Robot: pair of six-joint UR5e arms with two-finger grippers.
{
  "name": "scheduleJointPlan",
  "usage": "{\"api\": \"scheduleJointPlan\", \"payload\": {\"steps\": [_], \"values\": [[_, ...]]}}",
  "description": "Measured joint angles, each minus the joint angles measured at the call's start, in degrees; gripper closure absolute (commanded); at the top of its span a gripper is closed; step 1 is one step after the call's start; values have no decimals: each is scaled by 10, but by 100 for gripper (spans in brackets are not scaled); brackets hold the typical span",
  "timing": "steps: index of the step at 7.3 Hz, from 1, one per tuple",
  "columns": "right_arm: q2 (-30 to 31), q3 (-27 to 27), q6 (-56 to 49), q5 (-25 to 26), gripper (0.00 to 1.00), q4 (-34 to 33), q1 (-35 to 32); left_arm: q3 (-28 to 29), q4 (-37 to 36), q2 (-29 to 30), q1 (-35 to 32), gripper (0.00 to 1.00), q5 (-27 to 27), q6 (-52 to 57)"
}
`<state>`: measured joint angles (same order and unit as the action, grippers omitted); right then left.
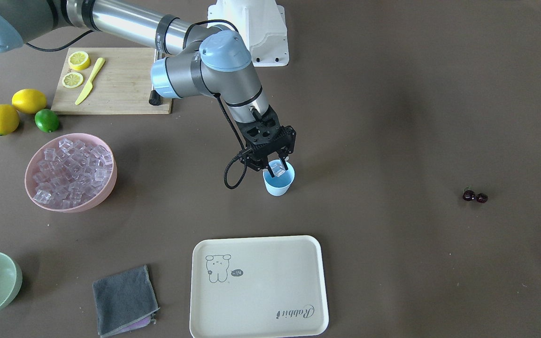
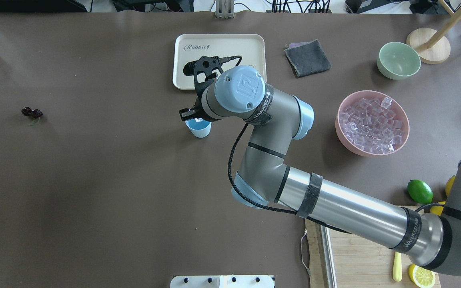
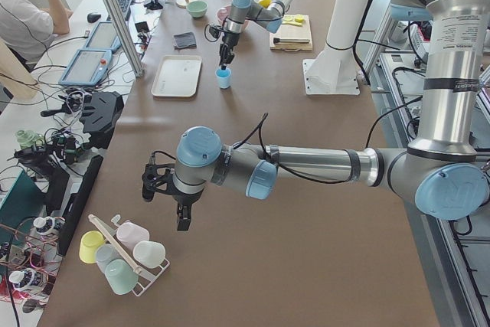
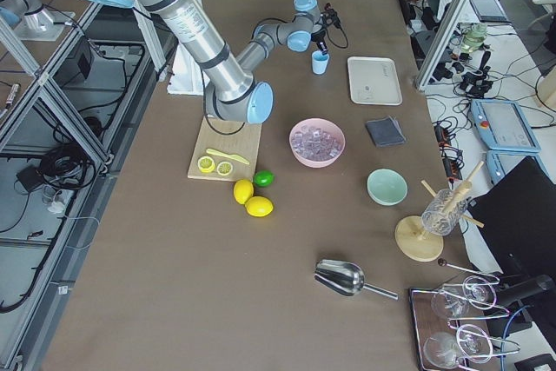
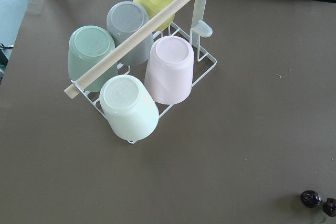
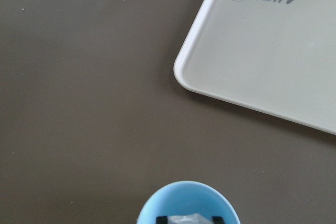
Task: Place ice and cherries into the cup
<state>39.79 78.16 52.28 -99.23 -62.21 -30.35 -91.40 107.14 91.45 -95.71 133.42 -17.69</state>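
The right gripper (image 1: 276,165), jaws opening to release one ice cube (image 1: 278,169), hangs straight above the mouth of the light blue cup (image 1: 278,187)

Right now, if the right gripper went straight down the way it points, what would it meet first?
Probably the cup: the right gripper, releasing an ice cube, points down over its open mouth; how far above is unclear.

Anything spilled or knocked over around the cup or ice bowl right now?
Nothing stands out. The cup stands upright, the right gripper is releasing an ice cube at its mouth, and no cubes lie outside the pink bowl.
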Motion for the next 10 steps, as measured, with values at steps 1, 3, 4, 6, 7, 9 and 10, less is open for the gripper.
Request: {"api": "scheduleJointPlan", "payload": {"steps": [1, 3, 4, 6, 7, 9, 10], "values": [[2, 0, -1, 0, 0, 7, 1, -1, 0, -1, 0, 2, 0, 0], [10, 23, -1, 0, 0, 10, -6, 0, 0, 2, 1, 2, 0, -1], [32, 55, -1, -2, 0, 9, -19, 0, 0, 4, 2, 2, 0, -1], [101, 132, -3, -9, 0, 6, -56, -6, 1, 1, 2, 2, 1, -2], [129, 158, -3, -11, 0, 3, -71, -8, 1, 0, 2, 2, 1, -2], [164, 190, -1, -16, 0, -29, -98, -8, 1, -1, 2, 2, 0, -2], [178, 205, 5, -31, 0, -53, -116, -9, 1, -1, 2, 2, 0, -1]]}}
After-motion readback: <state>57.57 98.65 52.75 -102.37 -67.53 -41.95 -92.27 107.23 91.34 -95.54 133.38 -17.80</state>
